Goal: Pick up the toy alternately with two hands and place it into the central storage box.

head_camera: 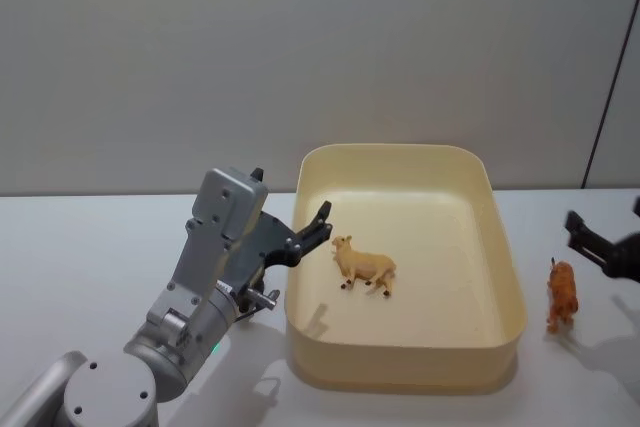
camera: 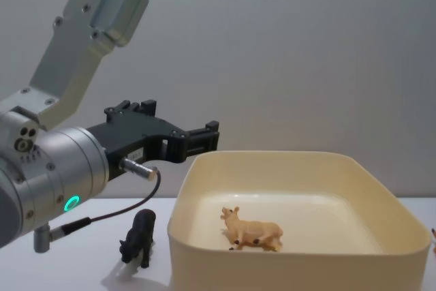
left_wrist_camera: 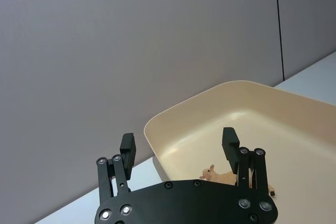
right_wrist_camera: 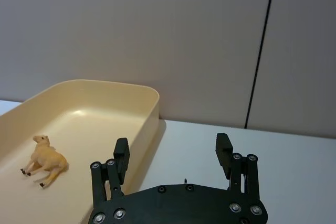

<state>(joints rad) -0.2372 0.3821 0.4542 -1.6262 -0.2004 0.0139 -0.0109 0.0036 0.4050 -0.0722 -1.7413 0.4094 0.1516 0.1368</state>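
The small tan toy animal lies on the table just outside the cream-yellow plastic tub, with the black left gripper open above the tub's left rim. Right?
No. The head view shows the small tan toy animal lying inside the cream-yellow plastic tub. The black left gripper is open above the tub's left rim.

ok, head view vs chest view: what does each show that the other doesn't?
Head, not chest: the right hand, open, and the whole orange toy, standing on the table right of the box. Chest, not head: a black toy standing left of the box, beneath the left arm. Both: the box with a tan toy lying inside, and the left hand, open, at its left rim.
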